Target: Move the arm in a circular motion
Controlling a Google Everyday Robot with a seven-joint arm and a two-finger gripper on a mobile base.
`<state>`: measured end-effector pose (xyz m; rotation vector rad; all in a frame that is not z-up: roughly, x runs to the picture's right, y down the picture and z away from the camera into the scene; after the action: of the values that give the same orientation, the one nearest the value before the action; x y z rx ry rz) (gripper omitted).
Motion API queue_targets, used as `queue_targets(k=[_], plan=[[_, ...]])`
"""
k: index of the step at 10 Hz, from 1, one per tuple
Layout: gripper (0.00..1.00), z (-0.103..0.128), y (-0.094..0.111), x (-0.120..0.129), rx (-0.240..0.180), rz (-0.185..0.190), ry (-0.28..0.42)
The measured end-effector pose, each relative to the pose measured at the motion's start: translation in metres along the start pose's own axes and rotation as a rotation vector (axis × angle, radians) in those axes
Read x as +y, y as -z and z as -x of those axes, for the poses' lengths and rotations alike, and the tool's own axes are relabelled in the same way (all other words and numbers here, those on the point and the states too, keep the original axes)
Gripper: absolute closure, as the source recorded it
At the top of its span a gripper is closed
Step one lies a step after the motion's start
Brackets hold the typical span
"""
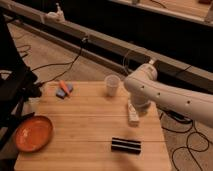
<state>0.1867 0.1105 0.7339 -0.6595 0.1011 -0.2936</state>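
The large glossy white arm [170, 97] reaches in from the right edge over the right side of the wooden table [85, 122]. Its rounded joint [141, 82] with small dark screw holes hangs above the table's right rim, just right of a clear plastic cup [112, 85]. A short thick segment points down from the joint toward a small white block [133, 115] on the table. The gripper shows below the joint, shut and pointing down.
An orange bowl [33, 134] sits at the front left. A black bar [125, 145] lies at the front right. A blue sponge with an orange item [64, 89] lies at the back left. Dark equipment [12, 95] stands at the left, and cables [60, 62] run over the floor behind.
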Motion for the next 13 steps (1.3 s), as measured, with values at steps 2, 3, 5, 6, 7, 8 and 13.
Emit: queue_targets(k=[2, 3, 5, 6, 7, 8, 13], plan=[[1.0, 0.007, -0.003, -0.033, 0.012, -0.01, -0.026], [1.0, 0.015, -0.003, -0.049, 0.008, -0.017, -0.031], [1.0, 0.041, -0.001, -0.075, -0.019, -0.034, -0.023], [1.0, 0.059, 0.002, -0.085, -0.035, -0.046, -0.004], [1.0, 0.084, 0.007, -0.093, -0.064, -0.06, 0.028], [1.0, 0.11, 0.013, -0.094, -0.1, -0.068, 0.068], [1.0, 0.198, 0.052, -0.019, -0.325, -0.061, 0.307]])
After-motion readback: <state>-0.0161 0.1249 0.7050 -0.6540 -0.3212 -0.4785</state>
